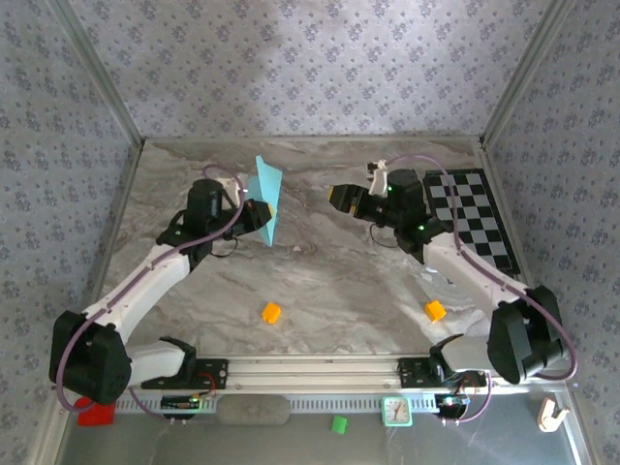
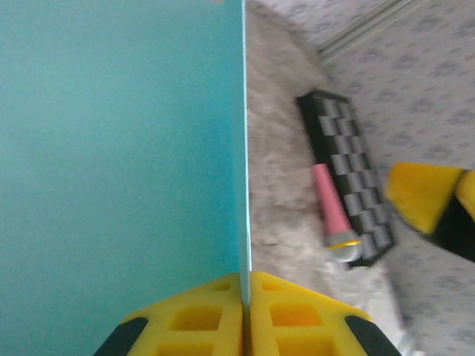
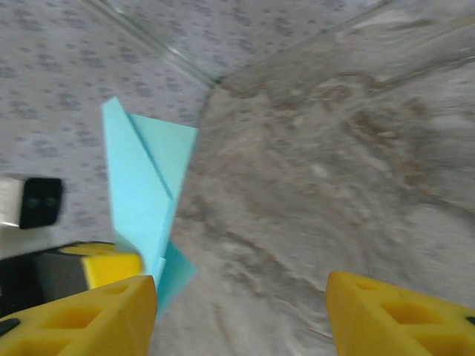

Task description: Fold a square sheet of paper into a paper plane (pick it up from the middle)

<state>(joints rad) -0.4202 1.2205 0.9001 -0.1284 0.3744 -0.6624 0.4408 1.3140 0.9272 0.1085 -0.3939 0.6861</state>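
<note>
left gripper pinching the folded teal paper up on edge, right gripper just across from it, not touching, marble surface, checkered board far right, orange cube mid-front, second orange cube beside the right arm

Item: sheet of paper, thin, teal-blue, plain on both faces we can see.
Shape: folded. From the right wrist we note a long pointed outline with a slanting flap creased over one face.
Pose: upright on edge, with its point up and a narrow tip hanging down.
Place: left of centre, toward the far side.
Hold: pinched at its lower edge by the left gripper, jaws pressed together.
Unclear: we cannot tell whether the lower tip touches anything beneath it.
</note>
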